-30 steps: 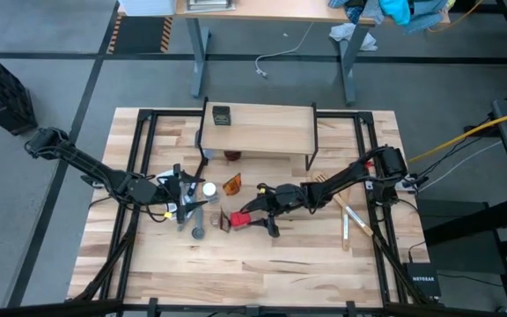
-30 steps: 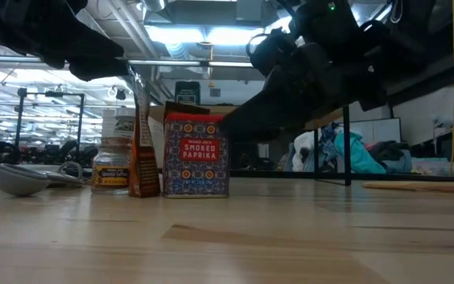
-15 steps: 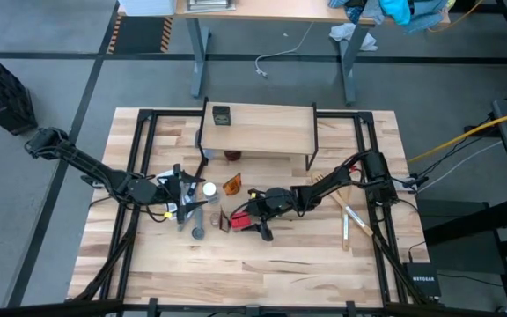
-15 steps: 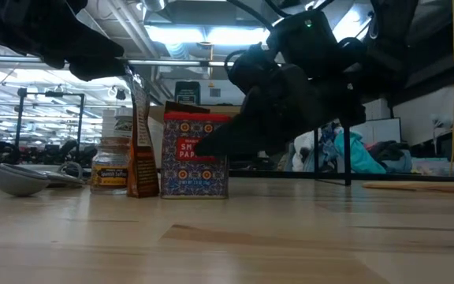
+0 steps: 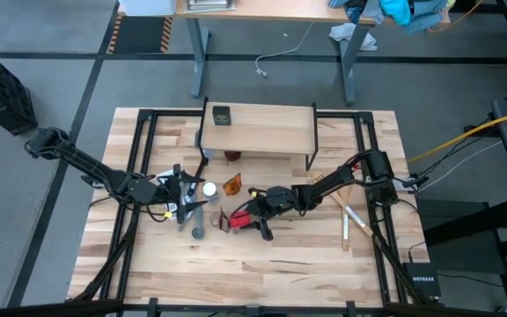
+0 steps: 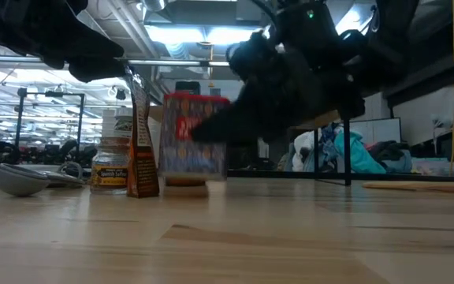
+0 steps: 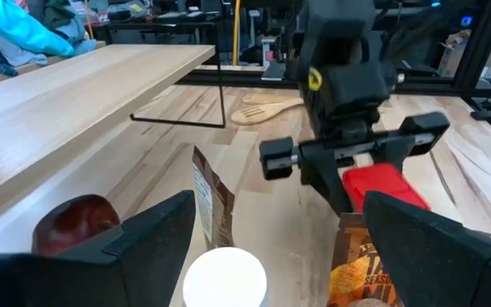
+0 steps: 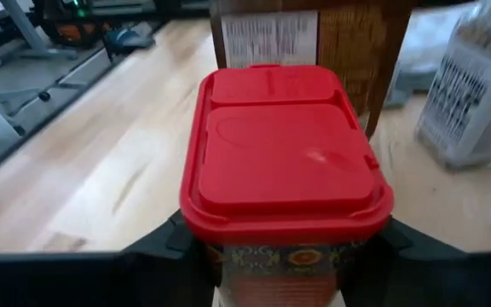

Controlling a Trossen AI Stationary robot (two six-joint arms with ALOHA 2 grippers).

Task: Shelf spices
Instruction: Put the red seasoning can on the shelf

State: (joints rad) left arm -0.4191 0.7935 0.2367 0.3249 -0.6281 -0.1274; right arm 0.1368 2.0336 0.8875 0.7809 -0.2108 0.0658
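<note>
A tin (image 5: 222, 114) sits on the shelf (image 5: 271, 132), jars (image 5: 209, 189) before it.

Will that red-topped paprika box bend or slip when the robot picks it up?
Probably not bend: the red-topped box looks like a stiff square tin with a hard lid. Its flat sides sit between the right gripper fingers, so slipping seems unlikely. In the low view it seems just off the table, so it is likely light.

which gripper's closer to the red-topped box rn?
Right. The right gripper is clamped on the red-topped box, lifted off the table. The left gripper waits open beside the white-capped jar, farther off.
</note>
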